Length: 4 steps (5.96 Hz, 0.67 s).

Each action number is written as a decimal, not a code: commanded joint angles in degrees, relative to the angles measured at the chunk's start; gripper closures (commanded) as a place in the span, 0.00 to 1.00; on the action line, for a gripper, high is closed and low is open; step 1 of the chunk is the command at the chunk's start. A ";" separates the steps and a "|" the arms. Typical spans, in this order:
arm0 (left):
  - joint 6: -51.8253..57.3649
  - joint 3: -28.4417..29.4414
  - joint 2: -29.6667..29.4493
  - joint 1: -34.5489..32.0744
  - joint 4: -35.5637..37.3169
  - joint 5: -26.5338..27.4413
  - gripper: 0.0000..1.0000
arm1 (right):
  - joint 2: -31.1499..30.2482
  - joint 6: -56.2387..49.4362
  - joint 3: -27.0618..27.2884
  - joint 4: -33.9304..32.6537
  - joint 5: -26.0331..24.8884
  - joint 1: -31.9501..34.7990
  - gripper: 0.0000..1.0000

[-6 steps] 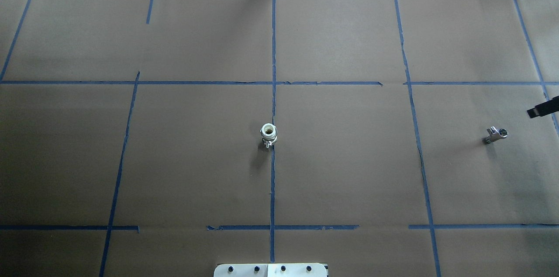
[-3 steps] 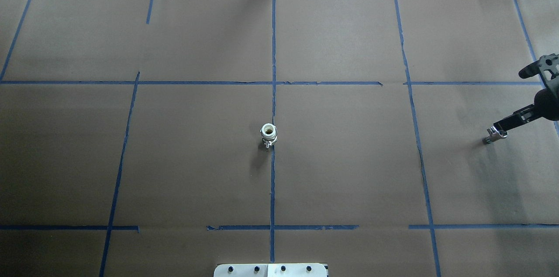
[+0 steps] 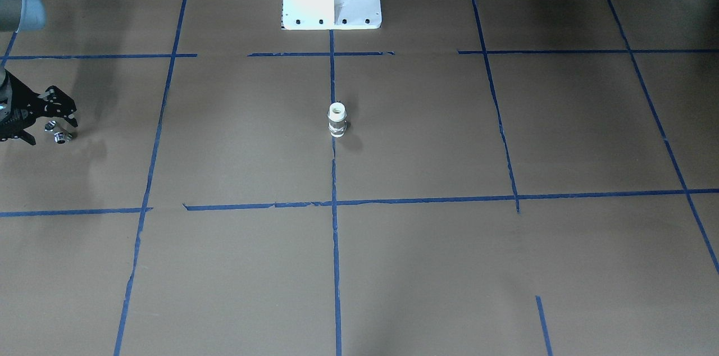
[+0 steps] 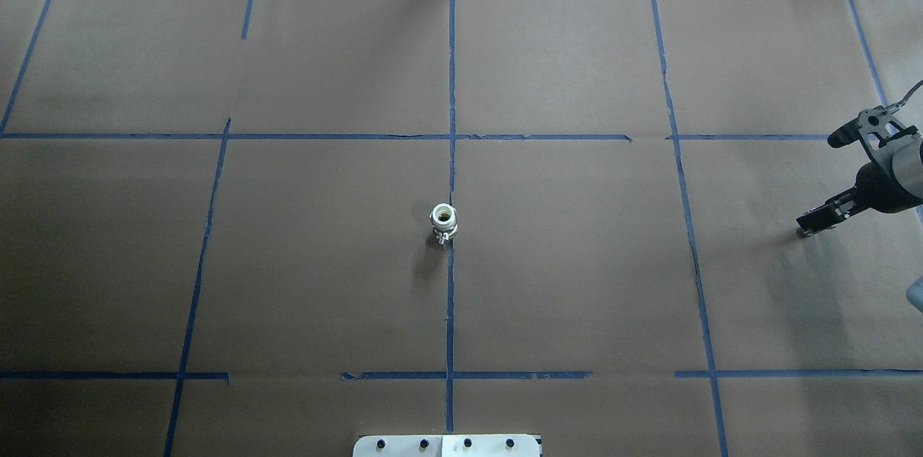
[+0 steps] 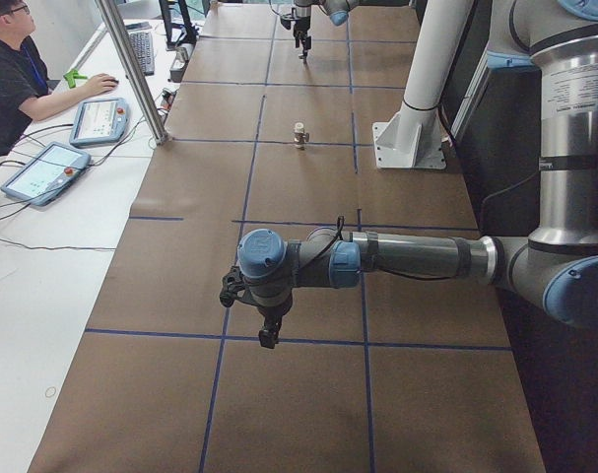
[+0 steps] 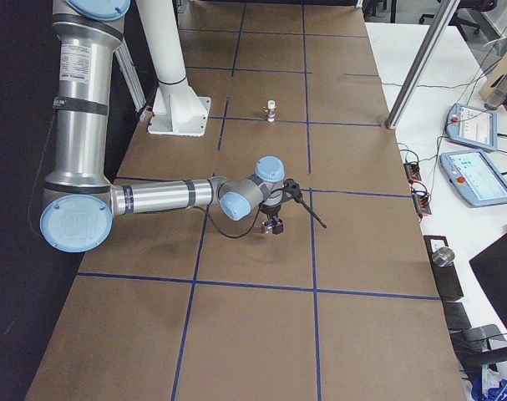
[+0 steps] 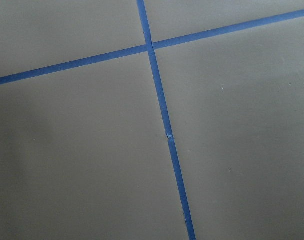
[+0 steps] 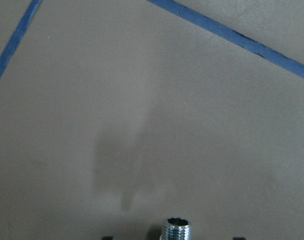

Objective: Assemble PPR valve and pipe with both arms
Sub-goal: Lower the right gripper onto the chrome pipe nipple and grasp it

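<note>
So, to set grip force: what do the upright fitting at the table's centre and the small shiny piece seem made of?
Upright fitting: top collar looks like matt off-white plastic, probably PPR; lower band glints silver, likely metal. Shiny piece: seemingly chrome-plated or polished metal, given mirror-like highlights and a cut thread at its open end.

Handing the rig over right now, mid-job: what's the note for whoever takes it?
Right tool: open, straddling the chrome valve on the table, robot's right end; not gripped yet.
Left tool: over bare table at the left end, nothing seen in it; open or shut, cannot tell.
White pipe fitting: upright at table centre, no tool near.
Done: nothing joined. Left: grip valve, fetch fitting, assemble.
</note>
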 commanded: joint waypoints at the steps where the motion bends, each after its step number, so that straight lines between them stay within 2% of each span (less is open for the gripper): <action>1: -0.52 -0.04 0.00 0.00 0.00 0.00 0.00 | -0.08 -0.35 -0.02 -0.11 0.34 -0.05 0.93; 4: -0.52 -0.04 0.00 0.00 0.00 0.00 0.00 | 0.53 0.17 2.17 -1.33 0.61 0.13 1.00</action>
